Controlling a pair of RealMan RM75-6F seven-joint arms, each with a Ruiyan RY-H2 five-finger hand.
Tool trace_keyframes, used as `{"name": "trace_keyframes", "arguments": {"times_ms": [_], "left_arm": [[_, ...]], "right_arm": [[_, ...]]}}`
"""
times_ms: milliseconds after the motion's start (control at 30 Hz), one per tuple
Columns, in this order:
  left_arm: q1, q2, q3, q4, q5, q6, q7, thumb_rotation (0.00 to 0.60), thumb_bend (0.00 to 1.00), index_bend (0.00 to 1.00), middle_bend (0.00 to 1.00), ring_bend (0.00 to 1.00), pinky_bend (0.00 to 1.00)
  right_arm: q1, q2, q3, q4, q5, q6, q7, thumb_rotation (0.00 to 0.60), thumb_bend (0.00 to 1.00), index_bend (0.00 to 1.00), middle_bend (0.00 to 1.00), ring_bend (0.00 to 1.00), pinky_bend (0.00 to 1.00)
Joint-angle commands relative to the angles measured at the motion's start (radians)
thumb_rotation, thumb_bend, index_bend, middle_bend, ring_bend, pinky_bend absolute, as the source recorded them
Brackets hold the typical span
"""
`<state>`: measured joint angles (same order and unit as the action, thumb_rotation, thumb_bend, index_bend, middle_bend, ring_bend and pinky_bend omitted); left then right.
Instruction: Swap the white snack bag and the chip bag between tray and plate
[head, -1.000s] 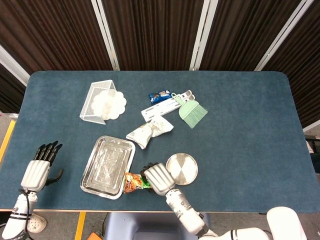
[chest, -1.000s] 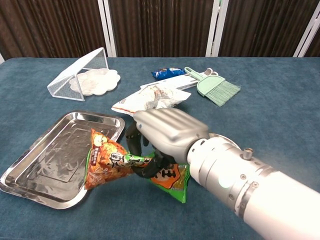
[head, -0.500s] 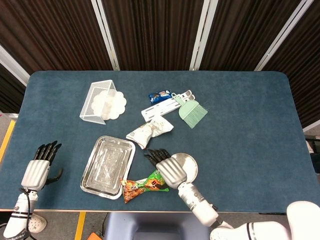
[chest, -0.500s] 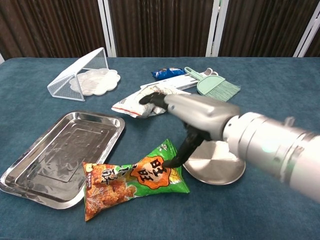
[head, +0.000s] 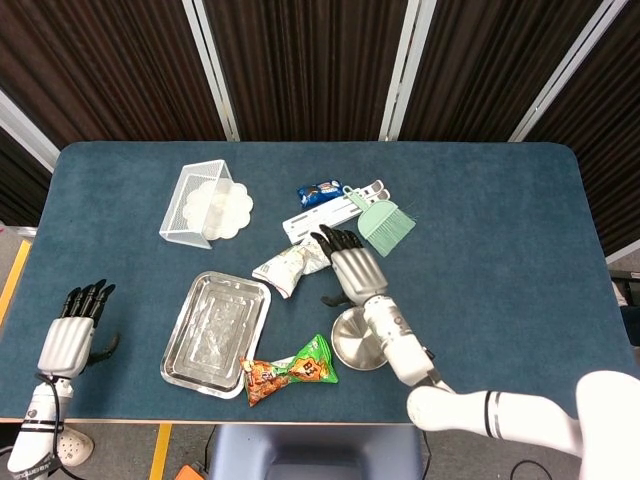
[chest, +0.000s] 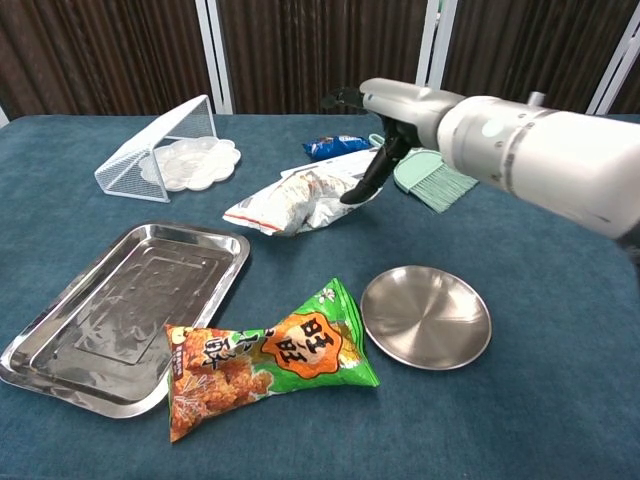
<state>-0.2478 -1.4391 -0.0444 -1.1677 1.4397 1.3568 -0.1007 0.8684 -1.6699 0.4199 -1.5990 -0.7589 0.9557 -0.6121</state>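
Since the earlier frame the right hand (chest: 385, 110) has released the orange-and-green chip bag (chest: 262, 358) and risen over the crumpled white snack bag (chest: 296, 200), fingers spread, holding nothing. The chip bag lies at lower centre, between the rectangular steel tray (chest: 120, 310) and round metal plate (chest: 427, 317). The left hand (head: 70, 335), lower left, holds nothing, fingers extended.
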Motion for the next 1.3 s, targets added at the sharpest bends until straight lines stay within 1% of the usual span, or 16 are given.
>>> {"name": "trace_keyframes", "arguments": {"times_ms": [33,200,400,433,500,533,567,633,667,767,833,967,1033,1067,1200,1300], "left_arm": [[0.001,0.0,-0.006,0.005,-0.003,0.003,-0.001,0.6,0.39,0.0,0.0,0.0,0.01],[0.005,0.002,-0.016,0.011,-0.009,0.008,0.01,0.6,0.39,0.0,0.0,0.0,0.01],[0.005,0.001,-0.028,0.023,-0.026,-0.003,0.01,0.6,0.39,0.0,0.0,0.0,0.01],[0.005,0.0,-0.03,0.026,-0.029,-0.006,0.009,0.6,0.39,0.0,0.0,0.0,0.01],[0.005,0.0,-0.034,0.031,-0.037,-0.015,0.01,0.6,0.4,0.0,0.0,0.0,0.01],[0.004,0.0,-0.036,0.032,-0.04,-0.016,0.011,0.6,0.4,0.0,0.0,0.0,0.0],[0.004,0.0,-0.038,0.034,-0.042,-0.018,0.011,0.6,0.4,0.0,0.0,0.0,0.0],[0.005,0.002,-0.04,0.035,-0.043,-0.018,0.01,0.6,0.4,0.0,0.0,0.0,0.0],[0.005,0.002,-0.04,0.036,-0.042,-0.019,0.009,0.6,0.39,0.0,0.0,0.0,0.0],[0.006,0.005,-0.038,0.034,-0.041,-0.021,0.01,0.6,0.39,0.0,0.0,0.0,0.0],[0.006,0.008,-0.038,0.029,-0.04,-0.023,0.007,0.6,0.39,0.0,0.0,0.0,0.0],[0.009,0.014,-0.037,0.02,-0.033,-0.015,0.006,0.6,0.39,0.0,0.0,0.0,0.0],[0.011,0.017,-0.035,0.01,-0.025,-0.007,0.006,0.6,0.39,0.0,0.0,0.0,0.0],[0.012,0.019,-0.034,0.005,-0.022,-0.003,0.007,0.6,0.39,0.0,0.0,0.0,0.0],[0.016,0.025,-0.029,-0.012,-0.007,0.01,0.011,0.6,0.39,0.0,0.0,0.0,0.0],[0.016,0.026,-0.021,-0.024,0.001,0.006,0.019,0.6,0.39,0.0,0.0,0.0,0.0]], "right_arm": [[0.174,-0.154,0.02,0.284,0.063,-0.063,-0.047,0.6,0.25,0.0,0.05,0.0,0.1],[0.271,-0.267,0.011,0.513,0.087,-0.146,-0.034,0.6,0.25,0.0,0.05,0.0,0.09],[0.328,-0.351,0.018,0.677,0.12,-0.221,0.008,0.6,0.25,0.0,0.05,0.0,0.09],[0.335,-0.363,0.021,0.697,0.116,-0.221,0.019,0.6,0.25,0.03,0.06,0.0,0.1],[0.35,-0.396,0.025,0.744,0.088,-0.204,0.047,0.6,0.25,0.16,0.13,0.05,0.2],[0.355,-0.407,0.022,0.764,0.073,-0.199,0.055,0.6,0.25,0.26,0.23,0.14,0.32],[0.36,-0.419,0.019,0.784,0.06,-0.194,0.062,0.6,0.25,0.33,0.29,0.22,0.4],[0.368,-0.445,0.013,0.827,0.024,-0.173,0.081,0.6,0.25,0.51,0.45,0.42,0.63],[0.37,-0.46,0.012,0.85,-0.001,-0.153,0.104,0.6,0.26,0.61,0.52,0.5,0.7],[0.368,-0.486,0.01,0.888,-0.051,-0.111,0.151,0.6,0.29,0.79,0.67,0.64,0.82],[0.36,-0.491,0.006,0.896,-0.072,-0.096,0.162,0.6,0.31,0.86,0.73,0.71,0.89],[0.324,-0.456,0.004,0.832,-0.101,-0.049,0.165,0.6,0.32,0.89,0.75,0.73,0.91],[0.284,-0.407,-0.004,0.74,-0.12,-0.01,0.163,0.6,0.32,0.89,0.75,0.73,0.91],[0.258,-0.376,-0.012,0.678,-0.127,0.008,0.159,0.6,0.32,0.89,0.75,0.73,0.91],[0.099,-0.169,-0.077,0.305,-0.173,0.13,0.132,0.6,0.32,0.89,0.75,0.73,0.91],[0.008,-0.013,-0.128,0.079,-0.17,0.166,0.099,0.6,0.32,0.89,0.75,0.73,0.91]]}}
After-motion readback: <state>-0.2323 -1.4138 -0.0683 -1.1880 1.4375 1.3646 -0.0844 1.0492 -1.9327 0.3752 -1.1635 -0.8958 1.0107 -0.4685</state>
